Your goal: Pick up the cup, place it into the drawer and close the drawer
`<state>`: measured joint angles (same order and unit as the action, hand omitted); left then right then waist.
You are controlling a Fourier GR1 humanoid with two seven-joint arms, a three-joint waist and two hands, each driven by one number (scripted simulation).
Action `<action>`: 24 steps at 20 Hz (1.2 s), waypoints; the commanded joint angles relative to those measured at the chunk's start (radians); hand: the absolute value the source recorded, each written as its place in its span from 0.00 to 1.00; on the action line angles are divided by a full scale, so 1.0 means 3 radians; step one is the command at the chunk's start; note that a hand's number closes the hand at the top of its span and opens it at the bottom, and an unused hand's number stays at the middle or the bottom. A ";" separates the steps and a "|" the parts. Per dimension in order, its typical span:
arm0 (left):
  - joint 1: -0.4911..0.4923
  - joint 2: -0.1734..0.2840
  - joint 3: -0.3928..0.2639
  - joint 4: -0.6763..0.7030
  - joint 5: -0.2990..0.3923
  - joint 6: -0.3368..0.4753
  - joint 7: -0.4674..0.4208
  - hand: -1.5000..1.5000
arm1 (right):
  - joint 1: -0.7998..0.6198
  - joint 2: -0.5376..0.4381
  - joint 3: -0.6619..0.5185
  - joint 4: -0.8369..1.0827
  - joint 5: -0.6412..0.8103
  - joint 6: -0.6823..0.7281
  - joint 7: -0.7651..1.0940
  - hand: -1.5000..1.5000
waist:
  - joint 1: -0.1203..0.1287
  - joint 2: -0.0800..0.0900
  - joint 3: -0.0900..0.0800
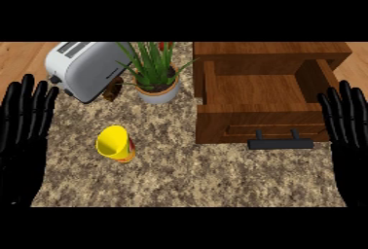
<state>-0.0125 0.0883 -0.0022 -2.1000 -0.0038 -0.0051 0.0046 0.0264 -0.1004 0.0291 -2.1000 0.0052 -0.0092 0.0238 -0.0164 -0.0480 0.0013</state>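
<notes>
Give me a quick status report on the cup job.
Left hand and right hand open, resting at edges. Yellow cup on its side on counter, untouched. Drawer open. Nothing between them.

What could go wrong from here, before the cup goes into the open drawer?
1. The yellow cup lies nearer the left hand, while the drawer lies to the right, so a long carry may jolt it.
2. The potted plant stands behind the cup; its leaves may be brushed.
</notes>
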 commanded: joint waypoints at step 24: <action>-0.0327 0.0306 0.0651 0.2246 0.0853 -0.0879 -0.0488 0.00 | -0.0782 -0.0159 -0.0163 0.0696 -0.0253 0.0415 0.0234 0.00 | 0.0044 0.0169 -0.0007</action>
<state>-0.0804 0.1536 0.1586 -1.6048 0.2862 -0.2304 -0.0478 -0.1617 -0.1532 -0.0202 -1.9146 -0.0766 0.1217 0.0771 -0.0011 0.0015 -0.0002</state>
